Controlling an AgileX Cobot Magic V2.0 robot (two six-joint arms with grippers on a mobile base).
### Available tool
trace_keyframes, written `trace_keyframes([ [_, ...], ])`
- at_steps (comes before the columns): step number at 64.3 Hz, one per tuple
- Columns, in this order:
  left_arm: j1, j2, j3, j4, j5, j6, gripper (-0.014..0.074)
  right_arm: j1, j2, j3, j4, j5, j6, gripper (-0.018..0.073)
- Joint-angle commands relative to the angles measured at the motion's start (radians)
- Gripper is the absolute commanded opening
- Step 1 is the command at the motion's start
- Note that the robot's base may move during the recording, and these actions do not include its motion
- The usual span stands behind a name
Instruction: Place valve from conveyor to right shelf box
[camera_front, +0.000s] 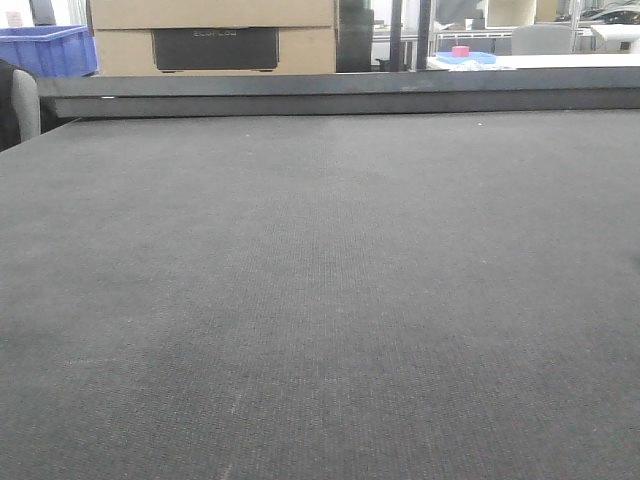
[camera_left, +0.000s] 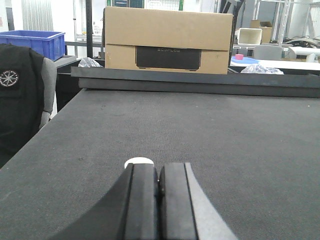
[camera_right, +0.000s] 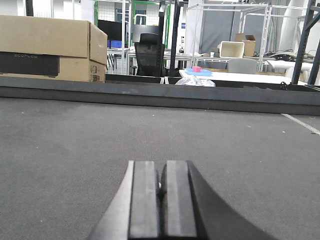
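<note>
The conveyor is a wide dark grey woven belt that fills the front view, with a dark metal rail along its far edge. The valve shows in the left wrist view, and the right shelf box is out of view. My left gripper hovers low over the belt with its jaws shut together on nothing. The valve's white round top peeks out just beyond its left fingertip. My right gripper is also shut and empty above the belt. Neither gripper appears in the front view.
Behind the rail stands a cardboard box with a blue bin to its left. A dark garment over a chair sits off the belt's left edge. A white table with a pink object stands at the back right.
</note>
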Motion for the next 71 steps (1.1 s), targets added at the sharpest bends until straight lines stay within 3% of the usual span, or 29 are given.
trace_keyframes([
  [1,0.003,-0.004,-0.003,0.003,-0.015,-0.012,-0.0111,-0.005,-0.004,-0.001,-0.001,-0.018,-0.003,-0.0163],
  [61,0.003,-0.004,-0.003,0.002,-0.023,-0.012,-0.0111,-0.005,-0.004,-0.001,-0.001,-0.065,-0.003,-0.0163],
  [71,0.003,-0.004,-0.117,-0.026,0.135,-0.012,-0.0111,-0.005,-0.004,-0.093,-0.001,0.038,-0.003,-0.0163],
])
